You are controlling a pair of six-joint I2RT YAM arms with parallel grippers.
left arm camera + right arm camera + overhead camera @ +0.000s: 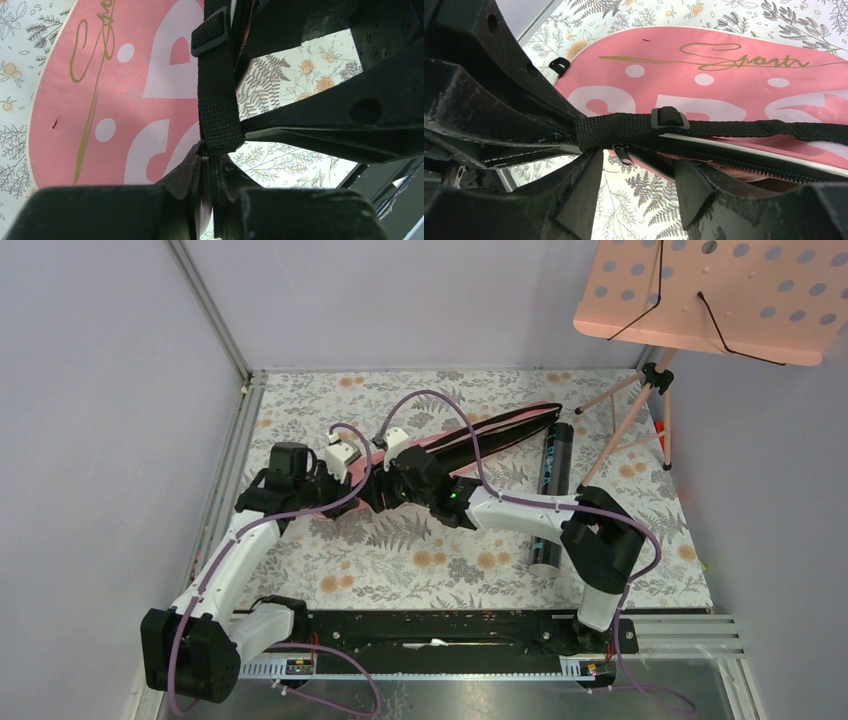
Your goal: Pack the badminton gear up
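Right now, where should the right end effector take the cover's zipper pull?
Pinch the zipper pull by its dangling tab, from the edge side where the right end effector sits open. It hangs free under the black strap, off the pink cover, so fingers can likely close across it.

**Tight at cover's (500, 436) wide end**

L gripper (210, 165) and R gripper (636, 162) are crowding nose-to-nose over cover, with strap (624, 127) running across between them. Tube (553, 480) is lying rt of centre, blocking that lane. Stand legs (640, 412) are filling back-rt corner. Front-centre mat (400, 565) is lying open for passing.
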